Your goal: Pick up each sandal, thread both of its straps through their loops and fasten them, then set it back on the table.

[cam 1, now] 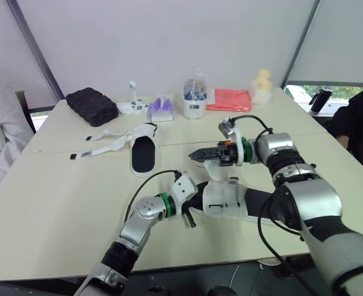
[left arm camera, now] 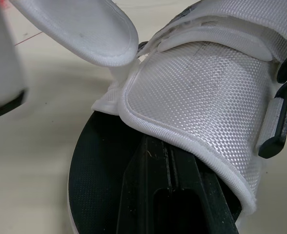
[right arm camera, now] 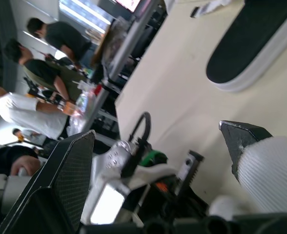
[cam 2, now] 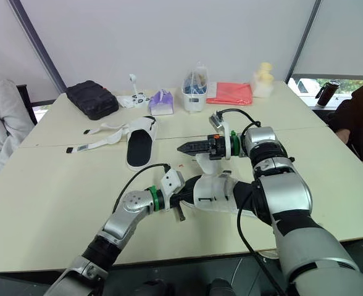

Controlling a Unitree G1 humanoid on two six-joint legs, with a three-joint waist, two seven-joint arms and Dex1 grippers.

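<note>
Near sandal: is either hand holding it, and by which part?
The left hand isn't gripping the near sandal; its shut fingers are tucked in at the toe end, over the insole. The right hand is open above it, clamping nothing.

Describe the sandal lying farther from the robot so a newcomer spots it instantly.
On the cream table, look mid-table, toward the robot's left. The far sandal lies flat, black footbed showing; unlike the nearer sandal, its white straps trail loose sideways.
</note>
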